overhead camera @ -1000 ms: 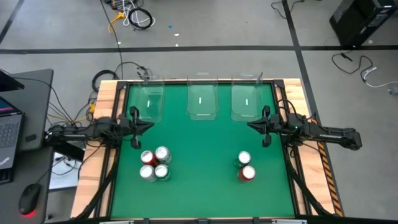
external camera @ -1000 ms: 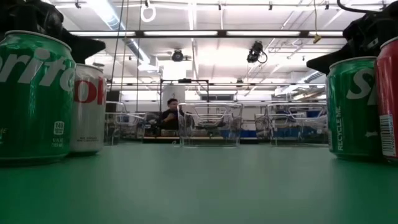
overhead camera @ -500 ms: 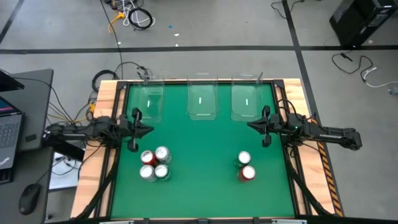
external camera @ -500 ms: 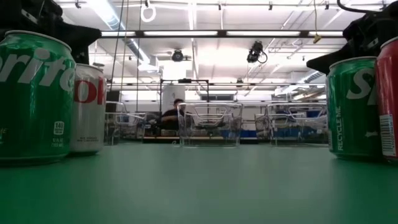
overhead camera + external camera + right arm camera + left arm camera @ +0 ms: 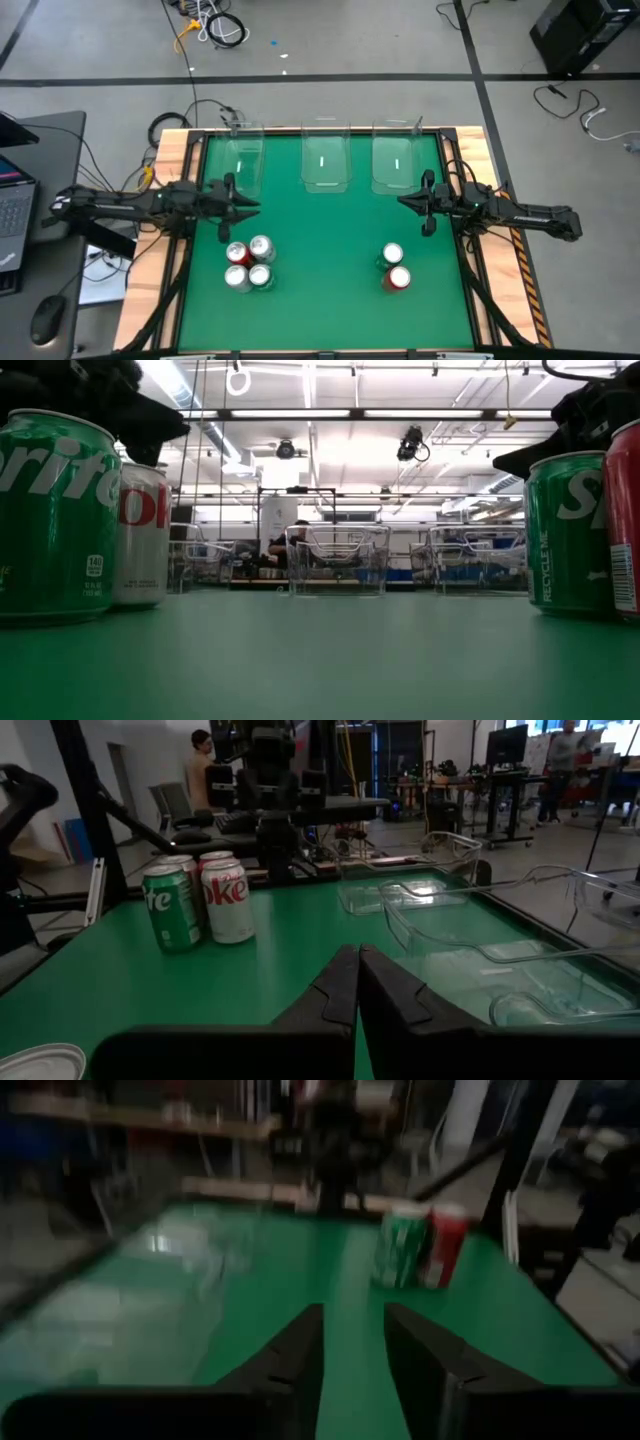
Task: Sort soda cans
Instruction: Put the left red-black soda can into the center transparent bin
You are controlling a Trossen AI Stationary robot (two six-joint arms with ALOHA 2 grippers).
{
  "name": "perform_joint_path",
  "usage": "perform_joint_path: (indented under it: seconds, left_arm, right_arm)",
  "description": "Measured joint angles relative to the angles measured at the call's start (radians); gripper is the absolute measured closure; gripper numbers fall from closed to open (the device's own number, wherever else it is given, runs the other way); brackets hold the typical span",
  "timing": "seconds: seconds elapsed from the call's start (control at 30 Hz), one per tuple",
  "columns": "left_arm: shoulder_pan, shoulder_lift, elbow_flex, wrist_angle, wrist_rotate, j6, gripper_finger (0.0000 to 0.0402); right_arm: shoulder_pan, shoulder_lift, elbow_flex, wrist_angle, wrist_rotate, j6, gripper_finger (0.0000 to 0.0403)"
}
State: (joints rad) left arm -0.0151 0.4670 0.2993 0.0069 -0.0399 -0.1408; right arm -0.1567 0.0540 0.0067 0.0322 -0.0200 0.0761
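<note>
Reaching farther in now, the left gripper point(image 5: 247, 207), fingers slightly apart and empty, hovers beyond the four clustered upright metal soda cans point(image 5: 249, 264); right gripper point(image 5: 405, 202) pinched together, empty.

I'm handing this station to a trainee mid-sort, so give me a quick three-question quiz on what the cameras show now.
1. How many soda cans stand in the cluster nearest the left gripper, and how many stand apart near the right gripper?
2. True or false: one of the three clear bins already holds a can.
3. Which gripper has its fingers apart? A) left gripper B) right gripper C) both

Key
1. Four in the cluster, two apart.
2. False: all six cans stand on the mat and the bins hold none.
3. A: the left gripper is open, the right gripper is shut, and neither holds anything.
</note>
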Motion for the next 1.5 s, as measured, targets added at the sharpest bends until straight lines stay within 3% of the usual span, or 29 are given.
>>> perform_joint_path:
  seconds: [0.3, 0.57, 1.03, 1.2, 1.3, 1.5]
  left_arm:
    - [-0.001, 0.182, 0.248, -0.265, 0.053, -0.029, 0.0259]
    - [-0.001, 0.250, 0.319, -0.187, 0.211, -0.128, 0.0259]
    - [-0.087, 0.432, 0.640, -0.832, 0.005, -0.178, 0.0259]
    - [-0.093, 0.533, 0.708, -1.054, 0.005, -0.248, 0.0259]
    - [-0.094, 0.590, 0.719, -1.148, 0.056, -0.311, 0.0257]
    - [-0.118, 0.682, 0.720, -1.226, 0.157, -0.372, 0.0226]
  right_arm:
    - [0.000, 0.000, 0.000, 0.000, 0.000, 0.000, 0.0382]
    - [0.000, 0.000, 0.000, 0.000, 0.000, 0.000, 0.0382]
    - [0.000, 0.000, 0.000, 0.000, 0.000, 0.000, 0.0382]
    - [0.000, 0.000, 0.000, 0.000, 0.000, 0.000, 0.0382]
    - [0.000, 0.000, 0.000, 0.000, 0.000, 0.000, 0.0382]
    - [0.000, 0.000, 0.000, 0.000, 0.000, 0.000, 0.0382]
